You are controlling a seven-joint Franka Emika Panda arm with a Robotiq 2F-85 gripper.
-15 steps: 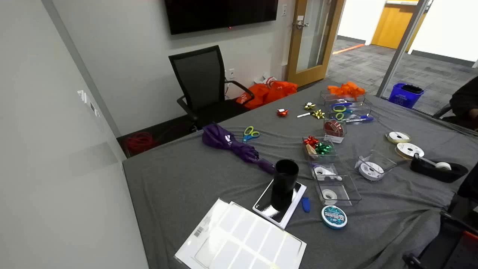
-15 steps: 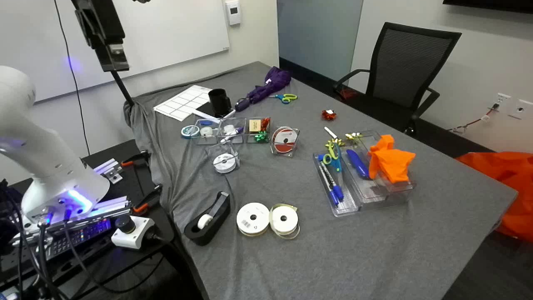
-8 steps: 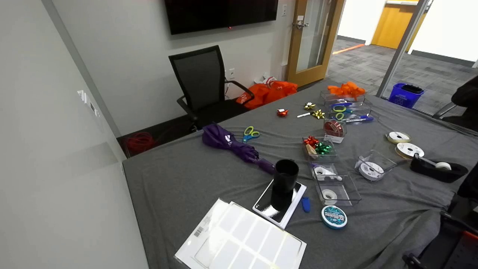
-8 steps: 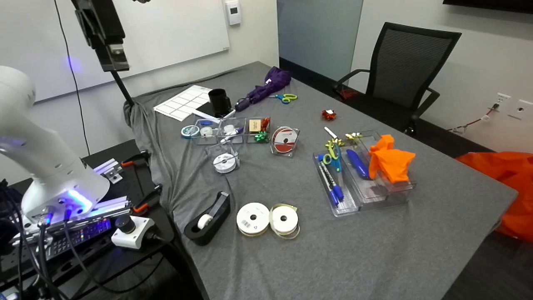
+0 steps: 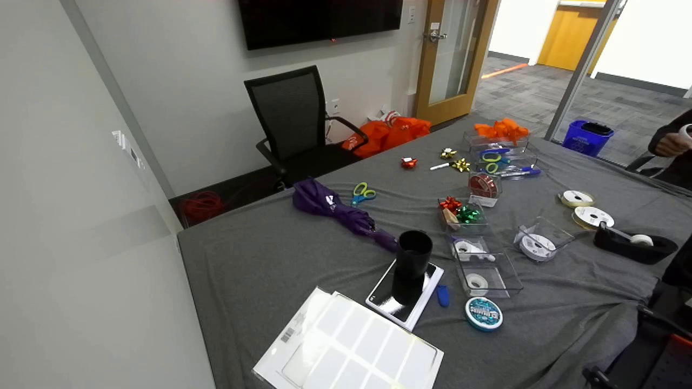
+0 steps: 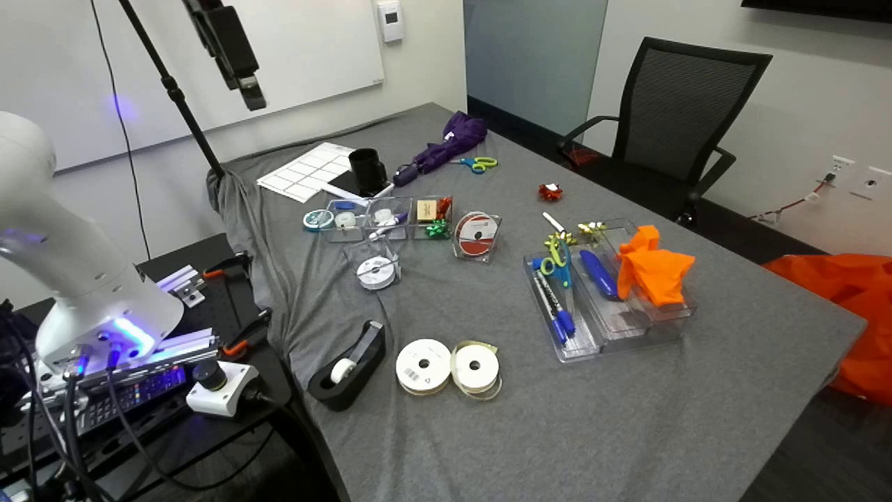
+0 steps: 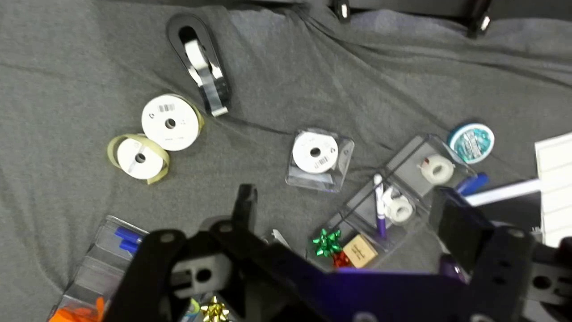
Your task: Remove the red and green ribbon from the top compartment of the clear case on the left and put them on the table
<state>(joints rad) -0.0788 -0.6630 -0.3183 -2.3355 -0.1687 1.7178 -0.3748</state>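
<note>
The red ribbon bow [image 5: 450, 203] and green ribbon bow [image 5: 467, 215] lie together in an end compartment of the clear case [image 5: 504, 274]. The green bow [image 6: 437, 229] and red bow [image 6: 443, 207] also show in an exterior view. In the wrist view the green bow [image 7: 327, 242] is fully visible; the red bow [image 7: 341, 259] is partly hidden by my gripper body and a tan block. My gripper [image 7: 346, 201] is open and empty, high above the grey-clothed table [image 7: 250, 156]. An exterior view shows only part of the gripper [image 6: 244, 73] at the upper left.
The tan block [image 7: 360, 251] shares the bows' compartment. The middle compartment holds a marker [image 7: 379, 205] and tape. A red spool case [image 6: 477, 235] and a spool packet [image 6: 376, 272] stand close by. A black mug [image 5: 414, 254] and purple umbrella [image 5: 346, 213] lie beyond.
In an exterior view my gripper has moved right and slightly up over the last half second. A person's hand with a white object now shows at an exterior view's edge. Table objects are unmoved.
</note>
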